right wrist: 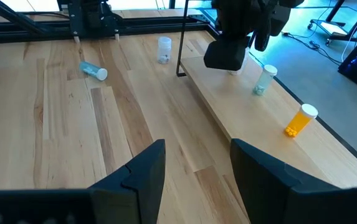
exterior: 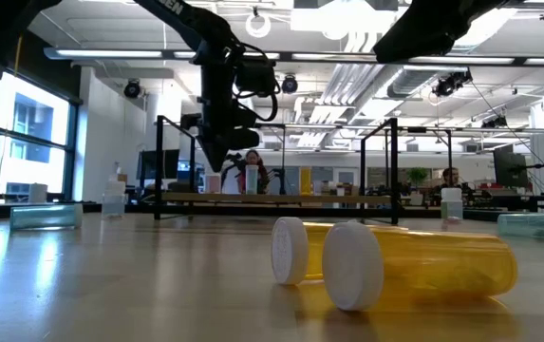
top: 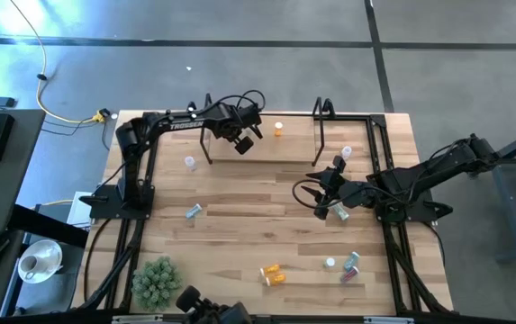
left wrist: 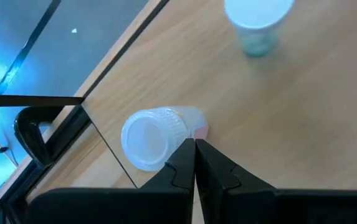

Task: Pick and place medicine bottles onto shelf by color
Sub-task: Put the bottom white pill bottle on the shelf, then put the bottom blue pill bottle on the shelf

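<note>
On the shelf (right wrist: pixel 240 118) stand an orange bottle (right wrist: pixel 299 121), a teal bottle (right wrist: pixel 265 79) and a pale bottle (left wrist: pixel 159 137) right under the left gripper (left wrist: pixel 195 163), whose fingers are pressed together and hold nothing; likely it has just set that one down. The spacing suggests each color gets its own spot. The right gripper (right wrist: pixel 194 168) hovers over the table, fingers parted and empty, probably heading for the bottles lying on the table (top: pixel 239 216).

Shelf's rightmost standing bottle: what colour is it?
Orange bottle with a white cap; right wrist view shows it best.
</note>
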Tool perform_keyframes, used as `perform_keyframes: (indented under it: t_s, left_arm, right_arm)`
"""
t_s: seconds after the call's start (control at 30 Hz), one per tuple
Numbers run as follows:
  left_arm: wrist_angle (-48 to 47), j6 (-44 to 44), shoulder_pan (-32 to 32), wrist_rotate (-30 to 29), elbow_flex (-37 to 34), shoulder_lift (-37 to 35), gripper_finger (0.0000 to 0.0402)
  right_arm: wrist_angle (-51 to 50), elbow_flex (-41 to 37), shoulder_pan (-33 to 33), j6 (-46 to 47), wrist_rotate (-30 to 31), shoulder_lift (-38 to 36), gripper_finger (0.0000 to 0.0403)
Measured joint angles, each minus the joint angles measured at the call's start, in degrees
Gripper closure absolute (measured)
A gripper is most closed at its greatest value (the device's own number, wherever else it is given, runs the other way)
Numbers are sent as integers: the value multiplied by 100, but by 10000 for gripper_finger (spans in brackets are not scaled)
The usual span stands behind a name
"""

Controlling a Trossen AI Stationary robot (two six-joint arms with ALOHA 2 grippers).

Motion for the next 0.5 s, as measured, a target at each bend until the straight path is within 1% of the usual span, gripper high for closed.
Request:
perform_keyframes:
  t_s: [0.3, 0.5]
  left_arm:
    - [127, 104, 90, -16, 6, 0, 401]
    - [167, 255, 10, 263, 398, 0, 401]
  right_arm:
    - [0, 0, 0, 0, 2, 0, 231]
    - [0, 0, 0, -1, 2, 0, 231]
